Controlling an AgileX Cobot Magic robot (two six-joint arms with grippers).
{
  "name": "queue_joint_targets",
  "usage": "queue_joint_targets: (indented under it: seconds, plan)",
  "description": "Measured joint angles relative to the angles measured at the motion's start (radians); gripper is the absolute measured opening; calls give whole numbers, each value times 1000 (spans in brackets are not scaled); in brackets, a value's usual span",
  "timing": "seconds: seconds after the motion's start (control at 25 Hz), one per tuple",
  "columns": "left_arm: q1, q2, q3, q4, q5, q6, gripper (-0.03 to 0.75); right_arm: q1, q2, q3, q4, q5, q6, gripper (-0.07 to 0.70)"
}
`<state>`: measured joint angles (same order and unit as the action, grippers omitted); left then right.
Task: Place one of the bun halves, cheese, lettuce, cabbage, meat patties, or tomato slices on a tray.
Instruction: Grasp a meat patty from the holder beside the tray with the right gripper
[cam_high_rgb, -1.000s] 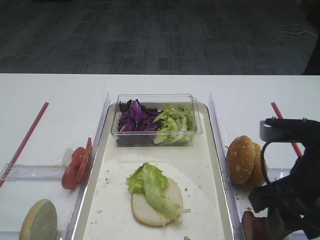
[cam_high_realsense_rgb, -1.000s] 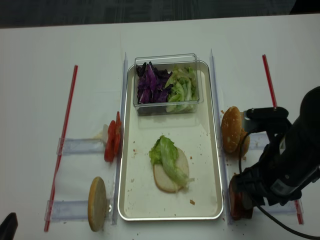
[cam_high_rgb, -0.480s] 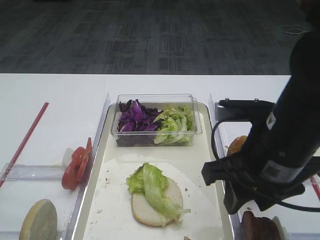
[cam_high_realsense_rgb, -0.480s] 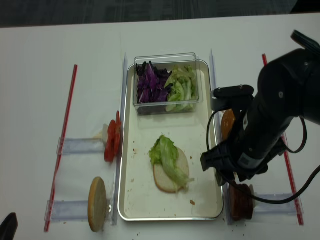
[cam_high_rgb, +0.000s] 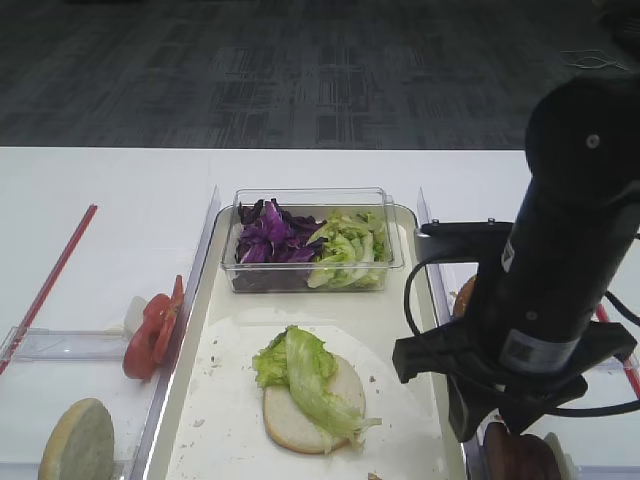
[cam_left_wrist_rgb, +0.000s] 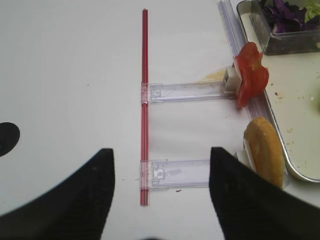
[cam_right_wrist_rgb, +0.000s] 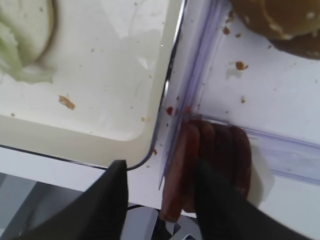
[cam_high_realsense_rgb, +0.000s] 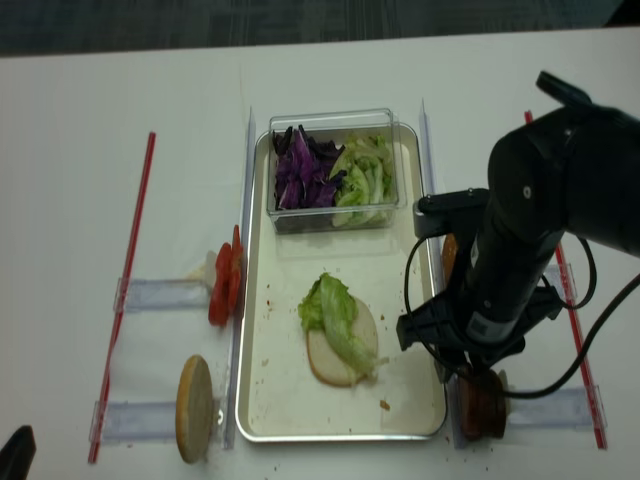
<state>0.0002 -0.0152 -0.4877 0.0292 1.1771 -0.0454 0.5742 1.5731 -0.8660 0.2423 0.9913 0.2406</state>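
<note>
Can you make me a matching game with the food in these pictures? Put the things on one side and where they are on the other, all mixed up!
Things:
1. cabbage
2. tomato slices
3. meat patties
4. lettuce leaf

Places:
A. standing in a holder left of the tray
B. lying on a bun half on the tray
C. in the clear tub, beside more lettuce
D. standing in a holder right of the tray, under the right arm

Pairs: 1-C, 2-A, 3-D, 4-B
</note>
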Motion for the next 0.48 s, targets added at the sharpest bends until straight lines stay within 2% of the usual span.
queue_joint_targets:
  seconds: [0.2, 0.36, 0.48]
  plan:
    - [0, 0, 0, 0, 0, -1, 421, 0, 28, 0, -6, 41, 12, 327]
    - [0, 0, 0, 0, 0, -2, 421, 0, 29, -2, -19, 50, 18, 318]
    - [0, 0, 0, 0, 0, -2, 421, 0, 29, -2, -21, 50, 19, 257]
